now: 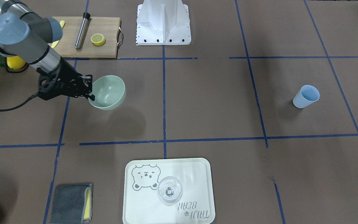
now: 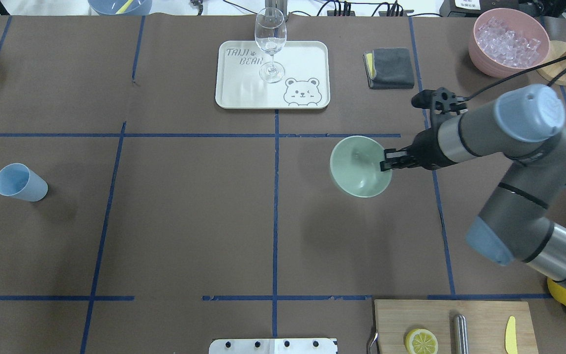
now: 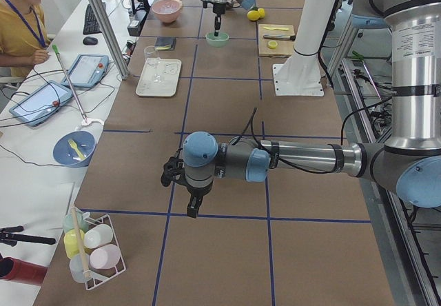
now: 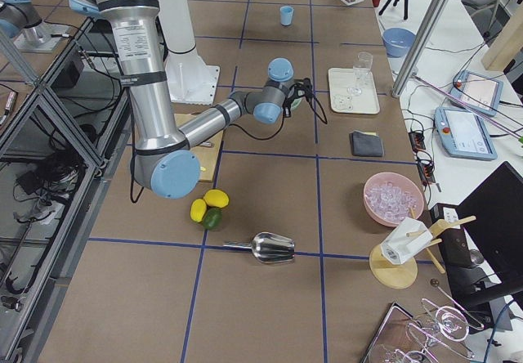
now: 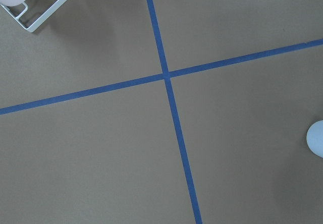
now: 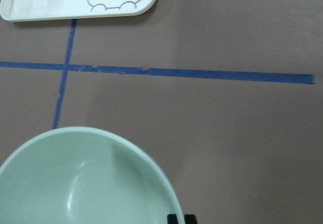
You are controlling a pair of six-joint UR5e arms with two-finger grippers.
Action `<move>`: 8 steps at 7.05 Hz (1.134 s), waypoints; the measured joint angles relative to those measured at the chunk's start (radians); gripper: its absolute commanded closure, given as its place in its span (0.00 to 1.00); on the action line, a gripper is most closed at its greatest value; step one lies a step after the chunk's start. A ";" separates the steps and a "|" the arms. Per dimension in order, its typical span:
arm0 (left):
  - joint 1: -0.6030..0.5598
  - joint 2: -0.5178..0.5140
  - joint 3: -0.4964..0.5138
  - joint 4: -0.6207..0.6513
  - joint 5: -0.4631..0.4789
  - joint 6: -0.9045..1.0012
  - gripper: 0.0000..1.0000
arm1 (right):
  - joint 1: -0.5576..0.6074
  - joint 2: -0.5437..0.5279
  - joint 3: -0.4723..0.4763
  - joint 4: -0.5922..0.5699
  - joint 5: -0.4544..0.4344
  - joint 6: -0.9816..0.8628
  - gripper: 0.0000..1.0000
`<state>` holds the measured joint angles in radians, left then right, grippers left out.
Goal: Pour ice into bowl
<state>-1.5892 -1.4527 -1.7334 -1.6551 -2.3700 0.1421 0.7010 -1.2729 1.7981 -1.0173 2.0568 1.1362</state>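
Bowl (image 2: 356, 169) aloft, rim pinched in right jaws, left jaws empty, whether open or closed impossible to judge, ice (image 2: 508, 37) in pink container (image 2: 479, 54)

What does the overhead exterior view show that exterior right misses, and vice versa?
Only overhead: the right gripper pinching the bowl at its rim, and the lemon half. Only exterior right: the metal scoop. Both: the ice in the pink container, and the glass on the tray.

One green bowl (image 2: 354, 172), one pink bowl (image 2: 484, 68), one tray (image 2: 243, 93), one cloth (image 2: 393, 66).
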 measured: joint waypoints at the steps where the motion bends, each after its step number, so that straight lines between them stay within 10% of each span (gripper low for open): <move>1: 0.000 0.000 0.000 -0.001 0.000 0.000 0.00 | -0.069 0.115 -0.005 -0.135 -0.078 0.050 1.00; 5: 0.000 0.000 0.000 -0.002 -0.001 0.001 0.00 | -0.245 0.620 -0.394 -0.369 -0.247 0.200 1.00; 8: 0.000 0.000 0.001 -0.002 -0.002 0.001 0.00 | -0.290 0.735 -0.534 -0.369 -0.290 0.250 1.00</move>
<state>-1.5892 -1.4524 -1.7325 -1.6567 -2.3715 0.1427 0.4114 -0.5382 1.2645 -1.3862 1.7665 1.3862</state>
